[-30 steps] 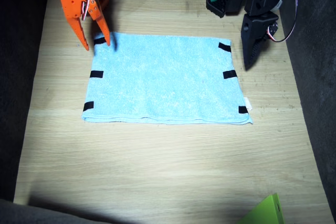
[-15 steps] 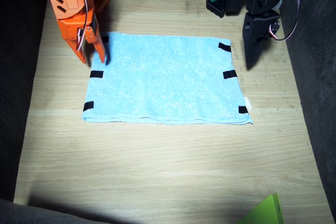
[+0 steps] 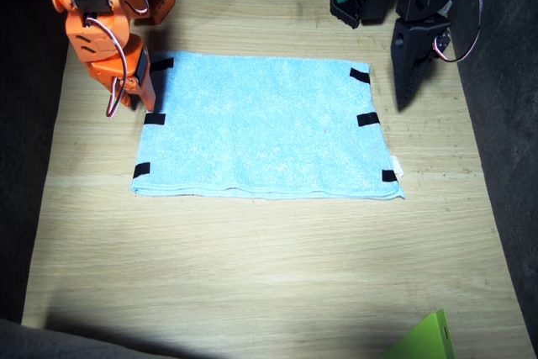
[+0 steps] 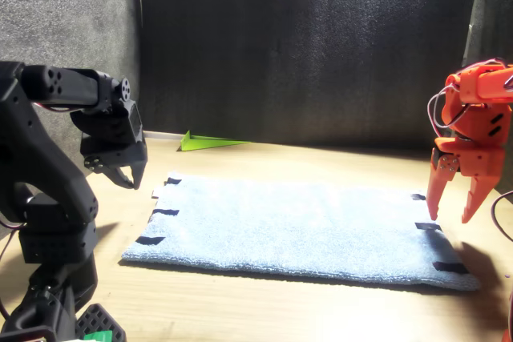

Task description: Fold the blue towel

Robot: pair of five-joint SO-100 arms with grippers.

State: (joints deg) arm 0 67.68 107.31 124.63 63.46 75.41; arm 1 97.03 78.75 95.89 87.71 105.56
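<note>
Turquoise terry, the blue towel (image 3: pixel 265 126) lies flat on the tabletop (image 3: pixel 269 266), folded once; right hand (image 4: pixel 451 212) hangs empty, fingers parted, over its taped edge, likely lining up a pinch, while left hand (image 4: pixel 119 178) hovers, gap unclear.

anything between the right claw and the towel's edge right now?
No. In the front view the right claw, open, hangs above the blue towel with only air under its tips. The fixed view shows bare table beside that edge.
</note>
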